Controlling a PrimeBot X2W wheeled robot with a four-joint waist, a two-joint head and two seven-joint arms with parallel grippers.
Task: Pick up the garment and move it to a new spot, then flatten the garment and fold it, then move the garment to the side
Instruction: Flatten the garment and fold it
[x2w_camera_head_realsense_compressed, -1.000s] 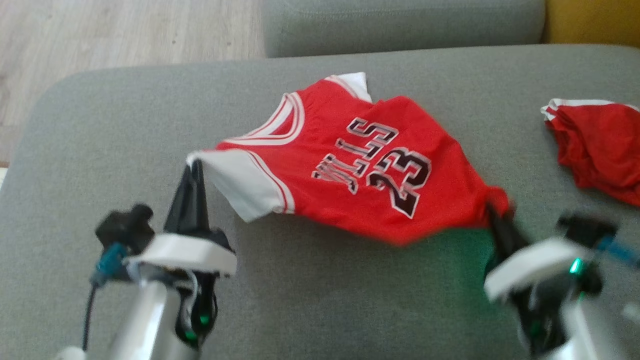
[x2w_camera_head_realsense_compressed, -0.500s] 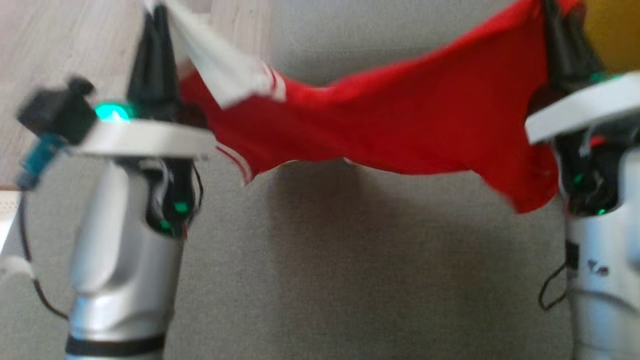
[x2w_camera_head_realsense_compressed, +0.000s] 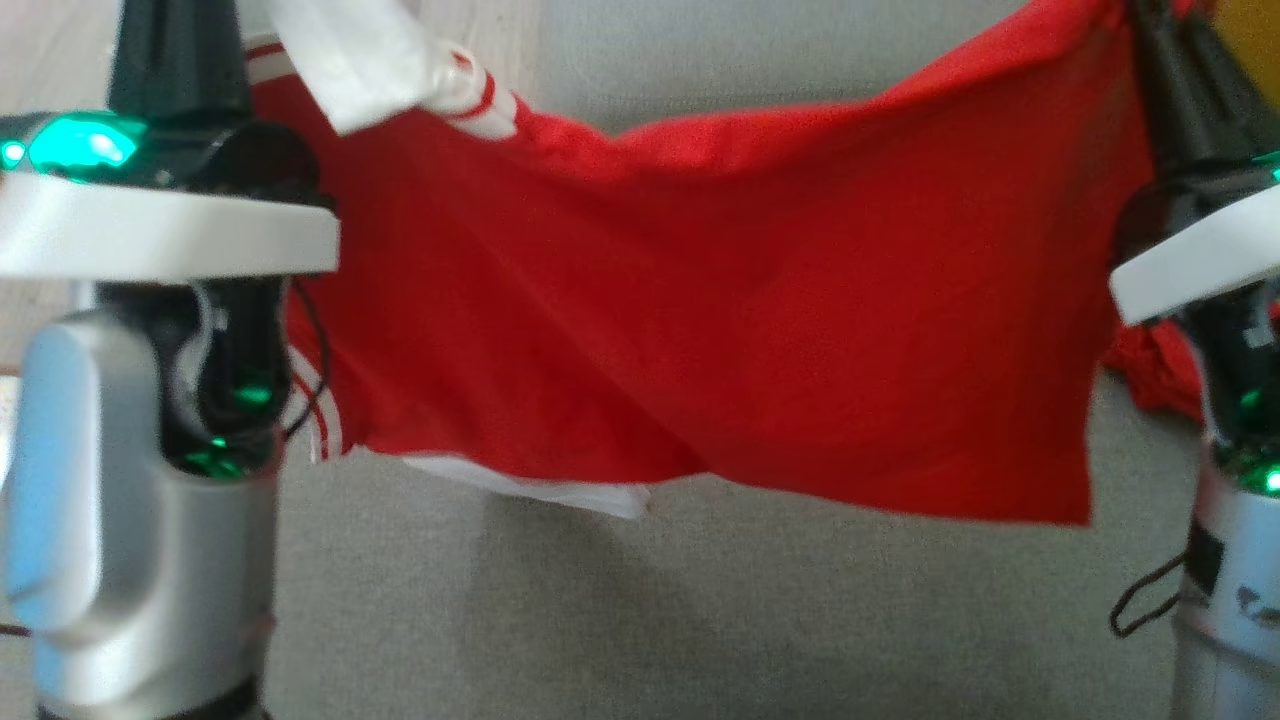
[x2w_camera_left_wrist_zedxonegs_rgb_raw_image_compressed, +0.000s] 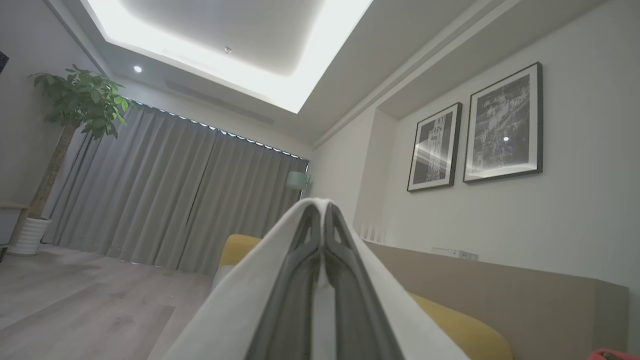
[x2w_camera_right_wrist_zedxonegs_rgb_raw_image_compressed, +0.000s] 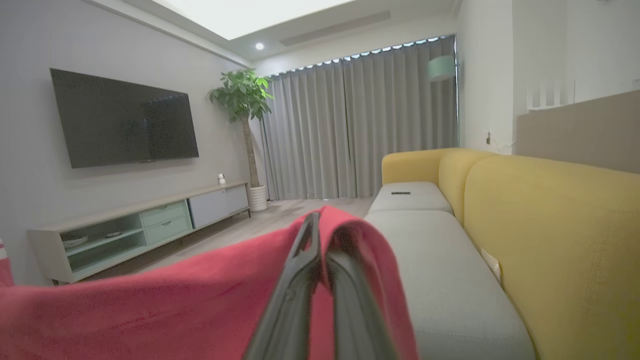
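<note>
The garment (x2w_camera_head_realsense_compressed: 700, 300), a red jersey with white sleeve trim, hangs stretched in the air above the grey sofa cushion (x2w_camera_head_realsense_compressed: 700, 620). It spans between my two raised arms, and its lower edge sags free. My left gripper (x2w_camera_left_wrist_zedxonegs_rgb_raw_image_compressed: 320, 204) is shut on the white sleeve edge (x2w_camera_left_wrist_zedxonegs_rgb_raw_image_compressed: 235, 315), whose cloth drapes over both fingers. Its dark fingers (x2w_camera_head_realsense_compressed: 180, 50) rise at the head view's upper left. My right gripper (x2w_camera_right_wrist_zedxonegs_rgb_raw_image_compressed: 320, 217) is shut on a red hem corner (x2w_camera_right_wrist_zedxonegs_rgb_raw_image_compressed: 150, 310). Its fingers (x2w_camera_head_realsense_compressed: 1170, 70) stand at the upper right.
Another red garment (x2w_camera_head_realsense_compressed: 1150, 370) lies on the cushion at the right, behind my right arm. Wooden floor (x2w_camera_head_realsense_compressed: 50, 60) lies beyond the cushion's left end. A yellow sofa back (x2w_camera_right_wrist_zedxonegs_rgb_raw_image_compressed: 550, 240) runs along the right, and a TV cabinet (x2w_camera_right_wrist_zedxonegs_rgb_raw_image_compressed: 140, 225) stands across the room.
Both arms have lifted the garment off the cushion and up toward the camera. It lay partly on the seat a second ago and now hangs spread between the grippers.
</note>
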